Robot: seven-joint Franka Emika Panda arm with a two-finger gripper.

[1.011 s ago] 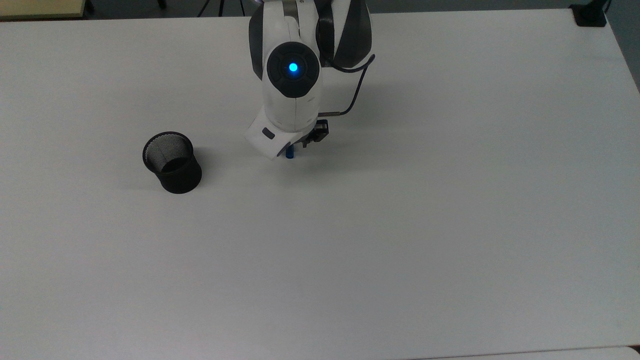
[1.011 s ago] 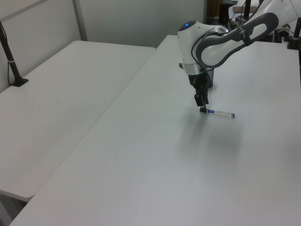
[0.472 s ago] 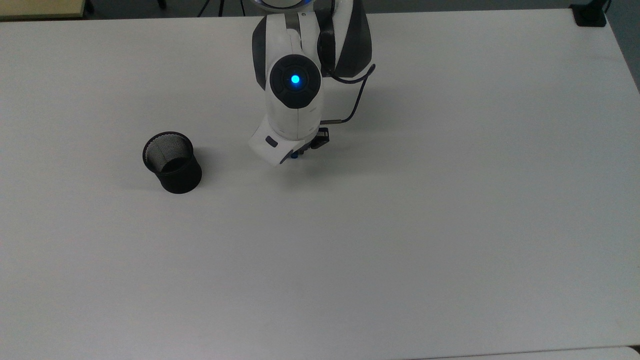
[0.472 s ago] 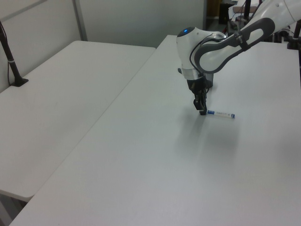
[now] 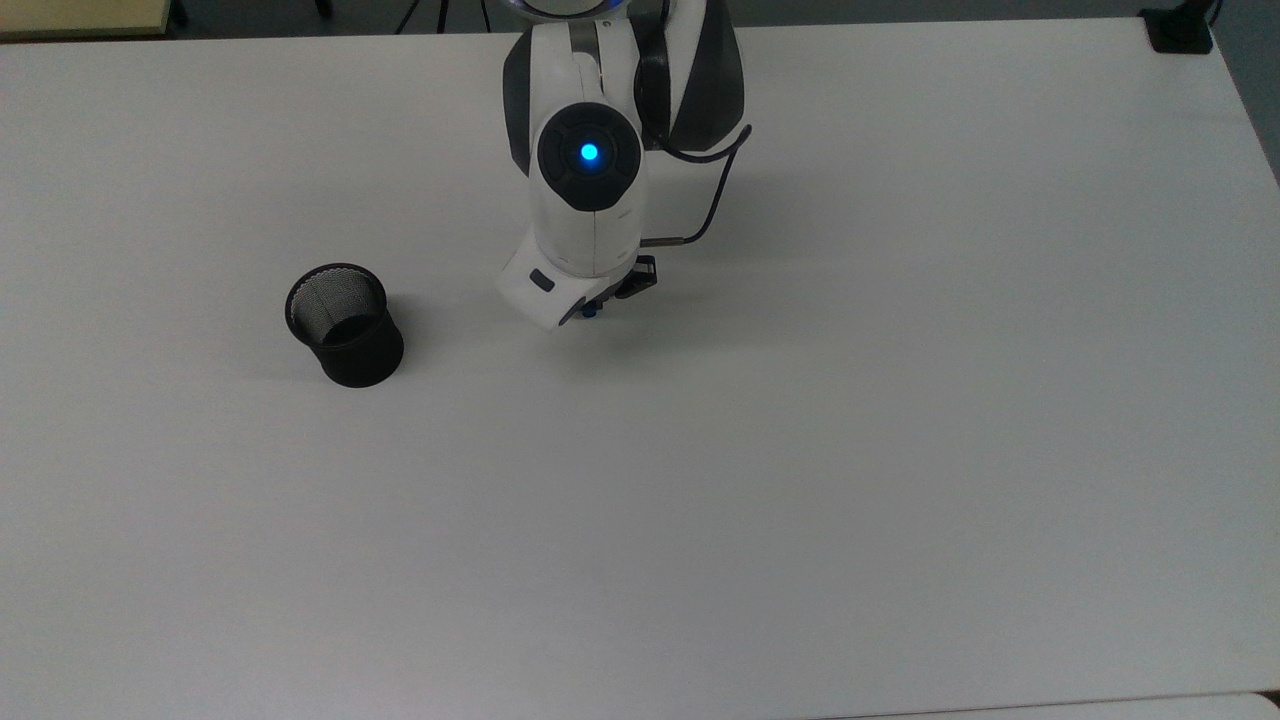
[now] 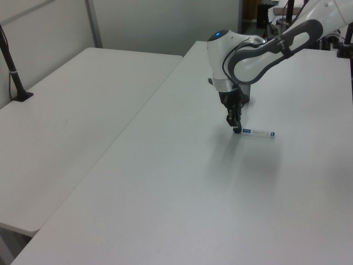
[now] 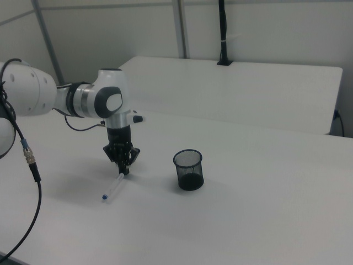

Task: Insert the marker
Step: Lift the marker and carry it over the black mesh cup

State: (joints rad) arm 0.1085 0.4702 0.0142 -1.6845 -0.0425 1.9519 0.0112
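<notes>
The gripper (image 6: 237, 128) has dropped onto the marker (image 6: 259, 132) on the table (image 6: 165, 182), its grip state unclear.

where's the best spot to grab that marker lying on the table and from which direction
Probably the capped end, from straight above. The marker lies flat on the table, so a top-down pinch across its slim barrel fits. The claw points down at that end. The cup stands well apart.
</notes>
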